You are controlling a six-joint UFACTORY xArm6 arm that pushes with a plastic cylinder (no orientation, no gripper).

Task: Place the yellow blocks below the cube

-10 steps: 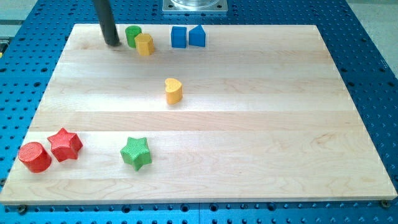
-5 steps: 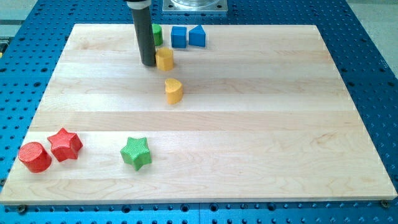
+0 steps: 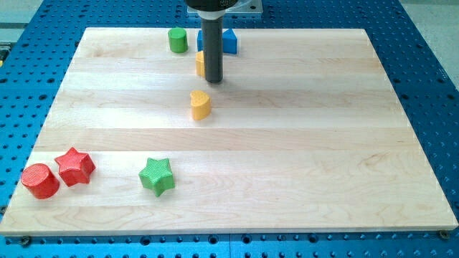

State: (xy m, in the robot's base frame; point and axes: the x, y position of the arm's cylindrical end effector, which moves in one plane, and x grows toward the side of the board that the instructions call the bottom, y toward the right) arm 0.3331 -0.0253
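My rod stands near the view's top centre, its tip (image 3: 212, 78) on the board. A yellow block (image 3: 199, 63) peeks out at the rod's left, touching it and mostly hidden. A yellow heart block (image 3: 200, 104) lies a little below the tip, apart from it. The blue cube (image 3: 200, 41) is almost wholly hidden behind the rod. A blue triangular block (image 3: 229, 41) shows at the rod's right.
A green cylinder (image 3: 178, 39) stands at the top, left of the rod. A green star (image 3: 157, 176), a red star (image 3: 75, 166) and a red cylinder (image 3: 40, 180) lie at the lower left of the wooden board (image 3: 301, 143).
My tip has moved right from the board's top left, pushing the yellow block right, away from the green cylinder, to just below the blue cube. The yellow heart has not moved.
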